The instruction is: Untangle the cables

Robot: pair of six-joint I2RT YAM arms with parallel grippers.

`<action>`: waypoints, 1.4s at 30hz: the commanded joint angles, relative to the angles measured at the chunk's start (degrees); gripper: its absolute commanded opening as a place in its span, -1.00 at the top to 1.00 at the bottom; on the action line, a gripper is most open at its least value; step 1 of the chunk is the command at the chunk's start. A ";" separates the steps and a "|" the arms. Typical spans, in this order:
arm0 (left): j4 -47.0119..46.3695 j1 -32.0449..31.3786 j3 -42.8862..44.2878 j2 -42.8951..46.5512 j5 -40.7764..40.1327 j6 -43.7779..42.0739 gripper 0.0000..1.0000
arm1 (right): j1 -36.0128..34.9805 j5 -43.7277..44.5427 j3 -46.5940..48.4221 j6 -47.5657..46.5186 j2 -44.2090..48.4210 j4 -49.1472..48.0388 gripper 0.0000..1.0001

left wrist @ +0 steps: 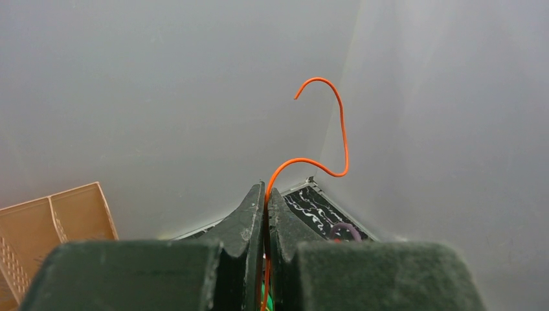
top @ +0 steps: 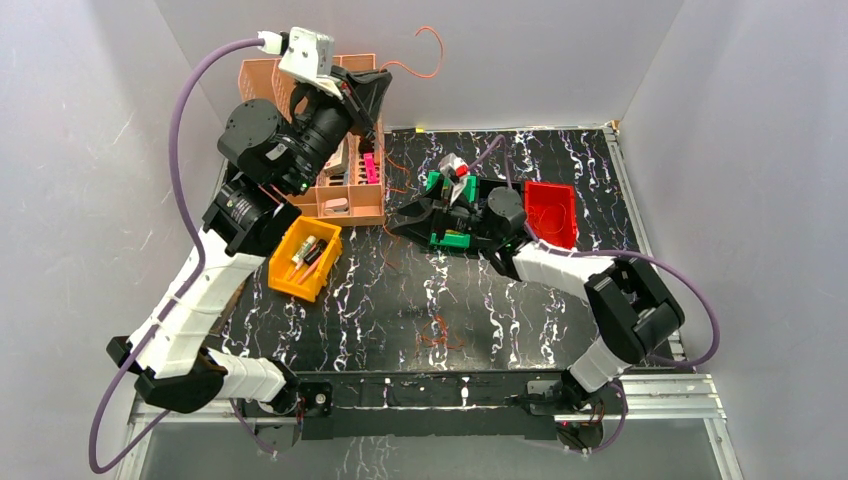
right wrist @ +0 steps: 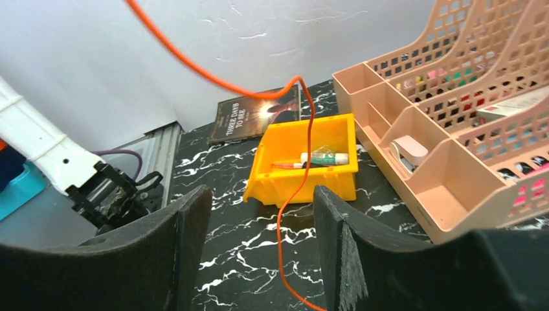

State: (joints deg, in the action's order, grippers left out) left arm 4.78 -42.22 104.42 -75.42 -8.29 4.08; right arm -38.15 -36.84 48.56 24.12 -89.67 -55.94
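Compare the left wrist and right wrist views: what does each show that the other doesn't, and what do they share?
Only the left wrist view: the left end effector shut on the orange cable, whose free end curls up in the air. Only the right wrist view: the open right end effector, a yellow bin holding small tubes, a booklet behind it, and a white arm link. Both: the orange cable, the tan organizer and the black marbled table.
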 commanded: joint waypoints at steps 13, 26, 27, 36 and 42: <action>-3.29 0.12 -2.38 3.64 2.67 1.00 1.00 | 0.03 -7.65 11.64 8.74 -13.14 -13.09 -0.23; -0.12 0.14 -6.63 10.02 -2.73 0.94 1.00 | 4.54 -3.93 9.15 16.89 -14.58 -20.49 1.00; 0.53 0.12 -7.90 11.42 -3.91 1.19 1.00 | 5.76 -2.46 7.84 17.70 -13.18 -20.48 1.00; 7.07 0.14 -22.60 20.16 -10.75 8.20 1.00 | 9.16 7.21 4.72 5.27 3.74 4.97 1.00; 4.95 0.15 -32.58 21.94 -8.30 14.57 1.00 | 9.15 16.53 4.93 -3.39 15.97 23.34 1.00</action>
State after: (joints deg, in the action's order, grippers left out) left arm 10.00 -42.22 76.27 -53.41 -17.21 13.45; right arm -28.91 -28.10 52.23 28.75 -80.20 -46.30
